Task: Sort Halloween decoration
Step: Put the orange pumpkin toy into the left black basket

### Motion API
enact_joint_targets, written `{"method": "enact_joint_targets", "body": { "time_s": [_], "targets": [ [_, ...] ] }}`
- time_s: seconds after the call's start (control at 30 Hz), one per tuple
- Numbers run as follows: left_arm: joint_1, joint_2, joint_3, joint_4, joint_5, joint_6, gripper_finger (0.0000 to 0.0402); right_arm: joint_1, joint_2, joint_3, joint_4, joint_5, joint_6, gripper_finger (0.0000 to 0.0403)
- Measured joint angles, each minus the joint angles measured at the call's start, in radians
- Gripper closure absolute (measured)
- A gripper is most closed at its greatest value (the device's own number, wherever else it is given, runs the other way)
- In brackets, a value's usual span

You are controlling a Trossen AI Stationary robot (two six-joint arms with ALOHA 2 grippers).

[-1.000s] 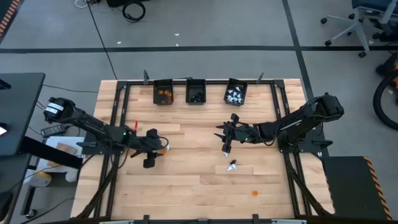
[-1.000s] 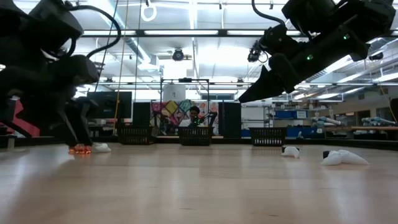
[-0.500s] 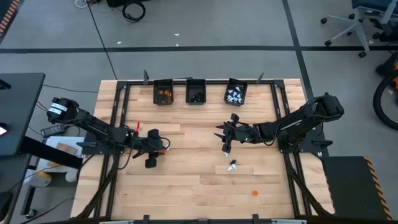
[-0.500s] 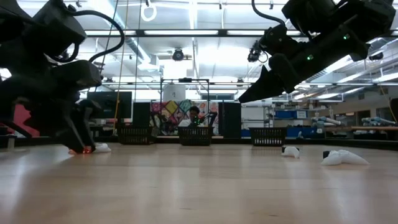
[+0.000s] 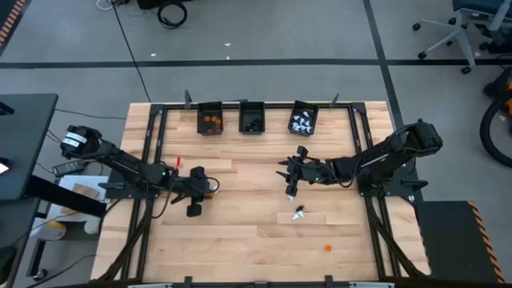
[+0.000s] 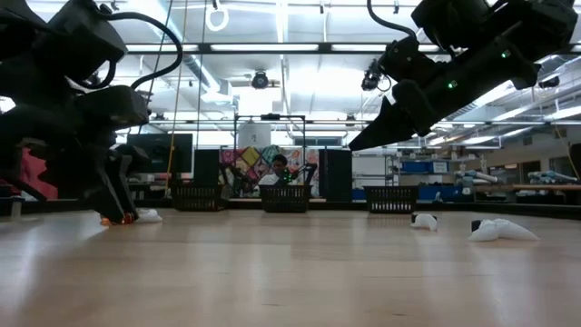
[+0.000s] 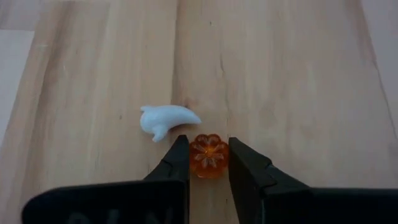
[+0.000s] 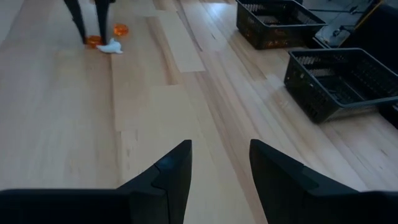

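Note:
A small orange pumpkin trinket (image 7: 209, 155) lies on the wooden table at its left middle. My left gripper (image 7: 209, 148) slants down over it and is shut on it. A white ghost trinket (image 7: 166, 118) lies just beyond the pumpkin, and another orange piece (image 8: 120, 28) is nearby. My right gripper (image 8: 221, 152) hovers open above the table's middle (image 5: 292, 190) with nothing between its fingers. A black-and-white trinket (image 5: 298, 213) lies near it, and an orange one (image 5: 327, 248) lies toward the near edge. My left gripper pinches the pumpkin's two opposite sides (image 7: 194, 157) between its fingertips (image 7: 180, 155). The fingers slant down from the table's left. The pumpkin lies flat on the table (image 7: 280, 93), its top face up.
Three small black bins stand along the far edge: one with orange pieces (image 5: 210, 118), one with black (image 5: 252, 118), one with white (image 5: 303, 118). White pieces (image 6: 504, 230) lie on the table's right part. Bare wood lies between the arms.
My left arm has sunk a little over the orange pumpkin, and its fingers now hide more of it in the low view. My right arm has kept still.

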Motion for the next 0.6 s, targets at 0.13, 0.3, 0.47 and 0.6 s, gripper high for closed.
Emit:
{"method": "enact_joint_targets", "body": {
  "time_s": [0.13, 0.3, 0.47, 0.6],
  "targets": [
    [0.000, 0.002, 0.031, -0.016, 0.019, 0.027, 0.0343, 0.000, 0.000, 0.000, -0.019, 0.014, 0.000, 0.0237],
    [0.017, 0.002, 0.071, -0.028, 0.004, 0.054, 0.0343, 0.000, 0.000, 0.000, -0.018, 0.015, 0.000, 0.0237],
    [0.061, 0.001, 0.101, -0.021, -0.015, 0.106, 0.0345, 0.000, 0.000, 0.000, -0.017, 0.017, 0.000, 0.0237],
    [0.134, 0.001, 0.114, -0.018, -0.055, 0.157, 0.0349, 0.000, 0.000, 0.000, -0.017, 0.017, 0.000, 0.0237]
  ]
}}
